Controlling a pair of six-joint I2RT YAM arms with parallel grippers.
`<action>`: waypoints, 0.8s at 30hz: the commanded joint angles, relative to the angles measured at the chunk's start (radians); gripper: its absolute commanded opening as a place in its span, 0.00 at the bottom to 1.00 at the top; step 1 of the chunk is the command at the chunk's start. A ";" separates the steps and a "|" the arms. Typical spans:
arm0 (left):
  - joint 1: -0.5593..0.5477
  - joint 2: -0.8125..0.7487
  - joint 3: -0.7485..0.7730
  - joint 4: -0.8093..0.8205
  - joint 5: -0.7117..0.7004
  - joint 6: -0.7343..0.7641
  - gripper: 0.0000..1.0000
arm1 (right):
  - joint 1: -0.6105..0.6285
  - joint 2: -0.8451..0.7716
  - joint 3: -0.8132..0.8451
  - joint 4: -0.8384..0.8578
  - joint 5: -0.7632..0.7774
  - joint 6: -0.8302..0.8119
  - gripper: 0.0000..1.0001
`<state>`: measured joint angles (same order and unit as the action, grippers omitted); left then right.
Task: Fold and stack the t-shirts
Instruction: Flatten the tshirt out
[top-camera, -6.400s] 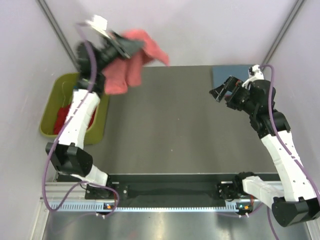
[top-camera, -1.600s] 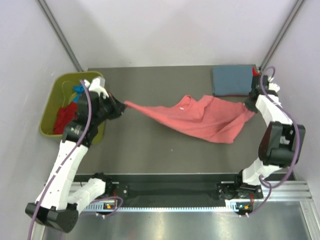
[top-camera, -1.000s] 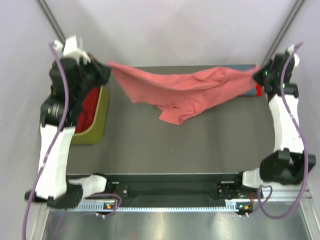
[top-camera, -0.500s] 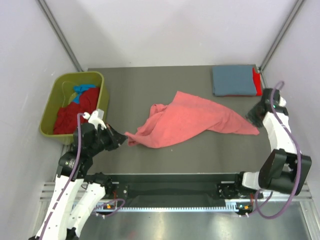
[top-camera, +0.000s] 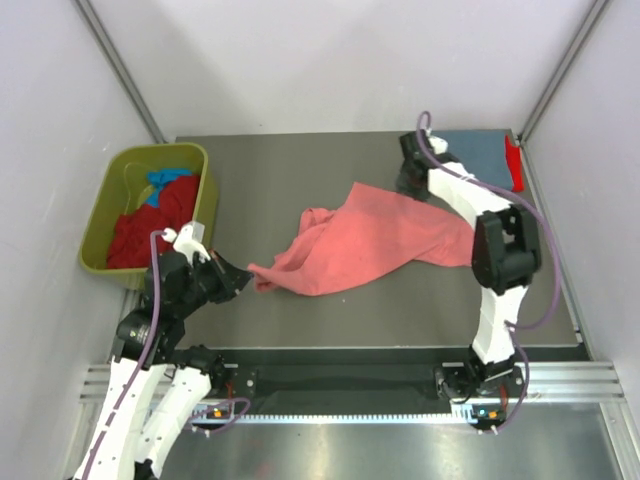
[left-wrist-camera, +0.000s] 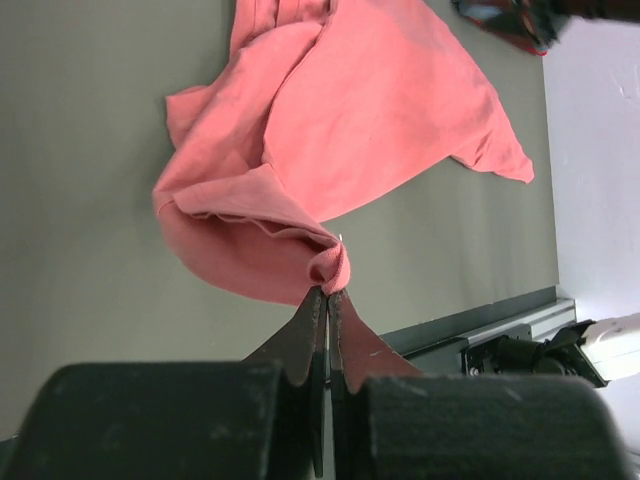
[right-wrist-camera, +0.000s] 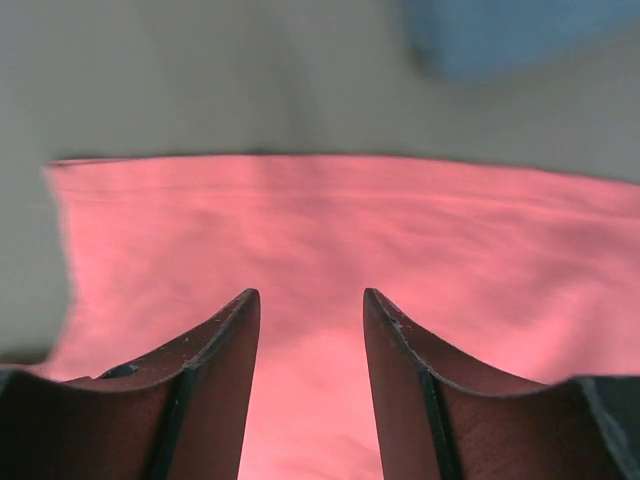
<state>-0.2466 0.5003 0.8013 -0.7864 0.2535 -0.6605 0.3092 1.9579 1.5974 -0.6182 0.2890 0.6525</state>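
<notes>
while the left gripper (left-wrist-camera: 328, 293) pinches a bunched edge of the salmon-pink t-shirt (left-wrist-camera: 350, 120), the right gripper (right-wrist-camera: 310, 305) hangs parted and empty over its far side; the top and left wrist views show it crumpled across the table (top-camera: 280, 170).

One salmon-pink t-shirt (top-camera: 370, 240), one grey-blue t-shirt (top-camera: 480, 150), one red t-shirt (top-camera: 514, 163), one olive bin (top-camera: 122, 175) holding one bright blue t-shirt (top-camera: 160, 181) plus uncountable red pile (top-camera: 140, 230), one left tool (top-camera: 247, 278), one right tool (top-camera: 408, 184).

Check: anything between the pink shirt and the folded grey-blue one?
Just a bare strip of table, per the right wrist view; the open right gripper hangs over the pink shirt there.
</notes>
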 joint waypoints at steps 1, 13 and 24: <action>0.003 -0.020 -0.017 0.059 0.020 -0.036 0.00 | 0.062 0.085 0.160 0.084 0.047 0.021 0.47; 0.001 -0.104 -0.088 0.095 0.056 -0.122 0.00 | 0.203 0.469 0.570 0.127 0.220 0.050 0.47; 0.003 -0.128 -0.096 0.076 0.061 -0.117 0.00 | 0.234 0.532 0.561 0.161 0.197 0.016 0.46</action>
<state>-0.2466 0.3813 0.7086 -0.7490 0.2848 -0.7391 0.5228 2.4519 2.1113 -0.4889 0.4603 0.6853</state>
